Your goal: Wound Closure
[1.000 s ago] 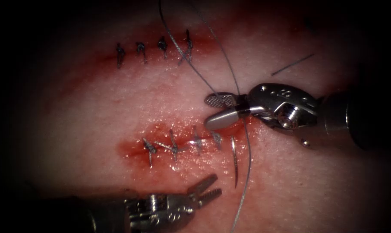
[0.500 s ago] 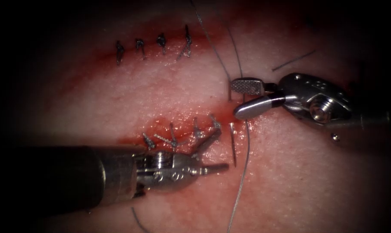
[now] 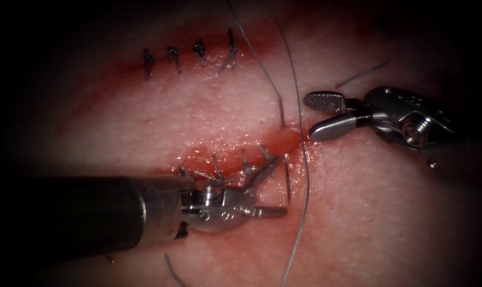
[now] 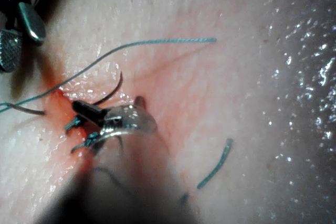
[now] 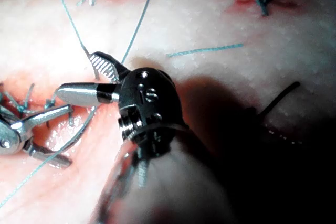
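Note:
The tissue (image 3: 358, 212) has a stitched cut (image 3: 225, 162) whose right end is red and unstitched. The curved needle (image 3: 287, 180) stands in the tissue at that end. One part shows below the cut and a short dark part above it. The thread (image 3: 304, 202) runs past it from top to bottom. My left tool (image 3: 281, 185) comes in from the left, jaws open on either side of the needle's lower part, holding nothing. My right tool (image 3: 308, 118) is above and to the right of the cut's end, jaws open and holding nothing. In the left wrist view the needle (image 4: 111, 90) arches beside the left tool (image 4: 79, 127). In the right wrist view the right tool (image 5: 76, 74) gapes beside the thread (image 5: 137, 19).
A second, fully stitched cut (image 3: 190, 56) lies farther back. Cut ends of thread lie on the tissue: one (image 3: 360, 74) behind the right tool, one (image 3: 171, 268) below the left tool's shaft. Red fluid (image 3: 283, 141) wets the cut's right end.
My left tool has come up from the bottom to the needle, with its jaws spread wider. My right tool has drawn back to the right and up, jaws still open. The needle stays in the tissue.

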Controlling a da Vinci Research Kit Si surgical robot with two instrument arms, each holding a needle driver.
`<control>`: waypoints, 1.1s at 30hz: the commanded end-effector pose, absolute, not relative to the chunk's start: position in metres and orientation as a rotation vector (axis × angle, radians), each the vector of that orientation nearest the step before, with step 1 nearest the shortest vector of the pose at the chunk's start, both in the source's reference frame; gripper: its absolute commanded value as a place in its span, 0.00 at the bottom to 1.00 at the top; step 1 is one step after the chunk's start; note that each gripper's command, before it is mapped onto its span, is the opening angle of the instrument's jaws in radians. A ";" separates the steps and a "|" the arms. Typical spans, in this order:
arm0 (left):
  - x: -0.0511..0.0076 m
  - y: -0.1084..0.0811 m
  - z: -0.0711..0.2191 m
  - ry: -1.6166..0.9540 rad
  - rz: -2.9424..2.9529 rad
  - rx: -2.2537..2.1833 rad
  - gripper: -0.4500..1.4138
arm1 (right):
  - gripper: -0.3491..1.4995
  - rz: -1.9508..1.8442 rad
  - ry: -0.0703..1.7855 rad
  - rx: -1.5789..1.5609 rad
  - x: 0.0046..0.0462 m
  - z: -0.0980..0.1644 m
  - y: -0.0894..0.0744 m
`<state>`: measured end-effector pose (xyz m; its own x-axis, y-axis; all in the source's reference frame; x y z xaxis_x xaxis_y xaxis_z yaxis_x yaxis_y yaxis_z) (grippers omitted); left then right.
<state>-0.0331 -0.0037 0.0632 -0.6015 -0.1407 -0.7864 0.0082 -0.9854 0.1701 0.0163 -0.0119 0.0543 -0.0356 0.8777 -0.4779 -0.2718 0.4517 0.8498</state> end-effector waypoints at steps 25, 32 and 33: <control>-0.0348 -0.002 0.065 -0.316 -2.583 1.544 0.76 | 0.50 1.009 1.285 0.586 0.0176 0.057 -0.013; -0.0351 -0.002 0.065 -0.308 -2.576 1.590 0.44 | 0.46 1.010 1.282 0.584 0.0177 0.057 -0.013; -0.0351 -0.002 0.065 -0.302 -2.578 1.594 0.42 | 0.46 1.009 1.282 0.584 0.0177 0.057 -0.013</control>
<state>-0.0345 -0.0010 0.0641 -0.4470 -0.1874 -0.8747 -0.0205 -0.9754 0.2194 0.0170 -0.0130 0.0566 -0.0303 0.8637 -0.5031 -0.2877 0.4745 0.8319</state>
